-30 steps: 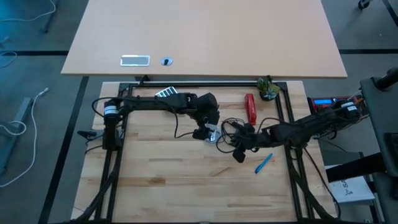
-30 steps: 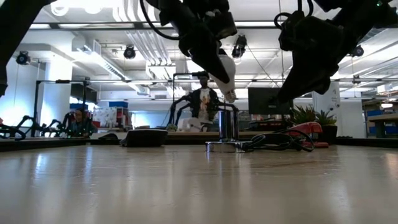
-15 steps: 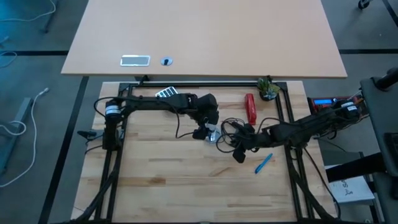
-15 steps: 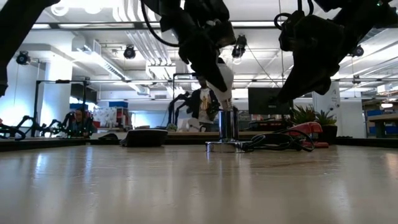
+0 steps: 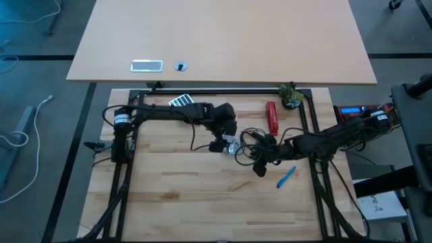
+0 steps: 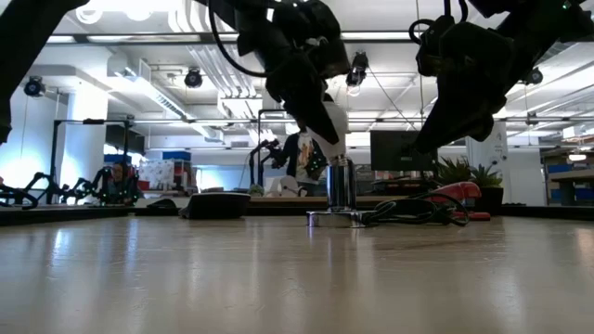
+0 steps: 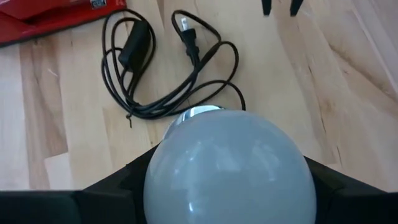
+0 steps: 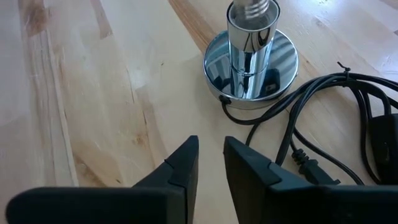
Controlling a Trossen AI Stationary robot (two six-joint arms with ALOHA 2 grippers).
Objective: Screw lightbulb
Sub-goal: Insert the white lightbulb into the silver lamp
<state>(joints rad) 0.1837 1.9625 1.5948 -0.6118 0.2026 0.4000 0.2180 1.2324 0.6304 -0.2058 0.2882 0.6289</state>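
Lightbulb [image 7: 227,168] screw end visible just above socket

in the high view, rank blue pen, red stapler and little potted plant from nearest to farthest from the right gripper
Measured from the right gripper, which hangs beside the cord pile:
1. Blue pen, on the wood just to its right and toward the table's front.
2. Red stapler, toward the back rail.
3. Potted plant, at the back rail's right corner.

Frosted matt lightbulb [image 7: 227,168], mirror-polished metal socket [image 8: 251,53]
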